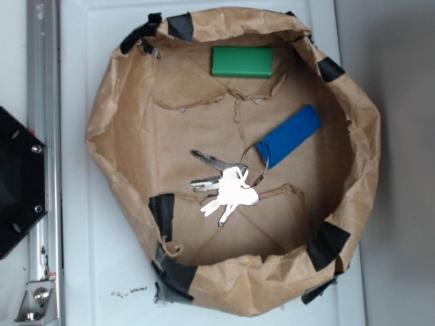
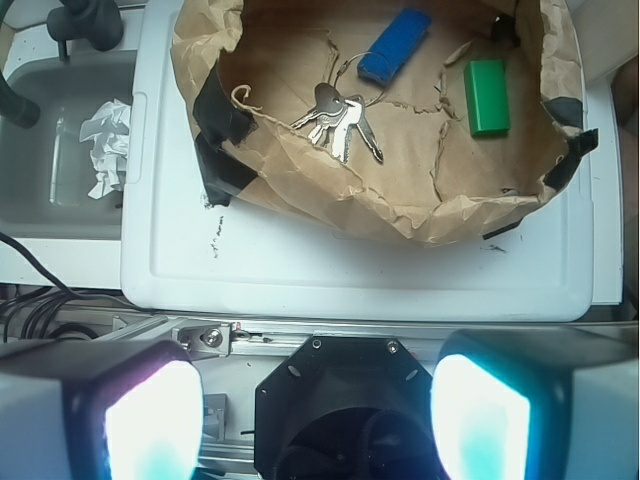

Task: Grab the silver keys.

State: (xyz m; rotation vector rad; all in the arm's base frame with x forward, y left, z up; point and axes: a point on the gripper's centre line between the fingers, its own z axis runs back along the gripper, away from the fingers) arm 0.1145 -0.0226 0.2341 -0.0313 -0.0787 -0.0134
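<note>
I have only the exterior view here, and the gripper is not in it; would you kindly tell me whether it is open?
Observer: Yes. In the wrist view the gripper is open, its fingers wide apart with nothing between them.
Operator: Thank you. The keys are one white glare for me. How do they lie?
Observer: The silver keys are fanned out flat on the bottom of the paper bowl, with their ring towards the blue tag.
Operator: Is there anything beyond the bowl that I am missing?
Observer: A crumpled white paper lies in a grey tray beside the white surface that the bowl sits on.
</note>
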